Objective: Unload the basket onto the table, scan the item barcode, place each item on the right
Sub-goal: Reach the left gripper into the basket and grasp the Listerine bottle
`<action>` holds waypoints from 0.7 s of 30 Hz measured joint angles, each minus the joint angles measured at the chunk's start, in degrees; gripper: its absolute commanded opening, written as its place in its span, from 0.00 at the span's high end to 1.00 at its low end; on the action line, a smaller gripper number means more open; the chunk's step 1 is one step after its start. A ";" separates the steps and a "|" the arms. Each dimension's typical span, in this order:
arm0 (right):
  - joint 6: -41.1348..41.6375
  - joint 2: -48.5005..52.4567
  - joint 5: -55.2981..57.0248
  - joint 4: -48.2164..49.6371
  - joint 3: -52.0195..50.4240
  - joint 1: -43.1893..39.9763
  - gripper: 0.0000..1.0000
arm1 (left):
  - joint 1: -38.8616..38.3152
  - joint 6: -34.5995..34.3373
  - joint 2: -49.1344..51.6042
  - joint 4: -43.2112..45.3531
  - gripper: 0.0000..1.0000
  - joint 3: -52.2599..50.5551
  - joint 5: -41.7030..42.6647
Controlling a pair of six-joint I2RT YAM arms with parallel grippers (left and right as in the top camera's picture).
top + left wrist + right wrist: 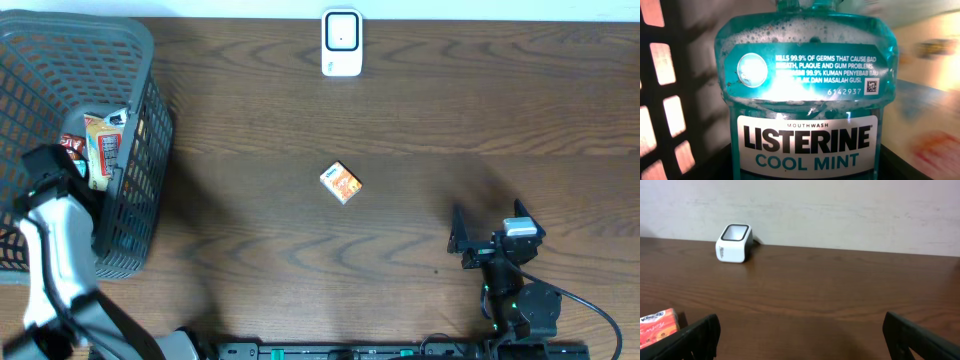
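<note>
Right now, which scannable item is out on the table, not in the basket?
The small orange-and-white box, alone on the bare table. The Listerine bottle and snack packets are inside the grey basket.

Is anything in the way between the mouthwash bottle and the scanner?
The wall of the basket stands between the mouthwash bottle and the scanner. Past it the path looks clear; the small box lies off it.

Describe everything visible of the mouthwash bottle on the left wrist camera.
The mouthwash bottle is translucent teal plastic, upright, filling the frame, foam atop its liquid. A white label reads Listerine Cool Mint; the teal band above carries germ-claim text, a number and a small square code at its right end. The basket wall stands at its left. Dark jaw tips show at the bottom, on both sides of it.
</note>
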 measured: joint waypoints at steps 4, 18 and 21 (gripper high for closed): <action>0.00 0.00 0.02 0.02 0.00 0.00 0.01 | 0.00 0.00 -6.67 0.00 0.60 0.11 3.54; 0.00 0.00 0.02 0.02 0.00 0.00 0.01 | 0.11 -0.42 -24.37 0.07 0.60 0.11 10.10; -0.02 0.00 0.02 0.00 0.00 0.00 0.01 | 0.11 -0.61 -26.67 0.48 0.60 0.11 10.86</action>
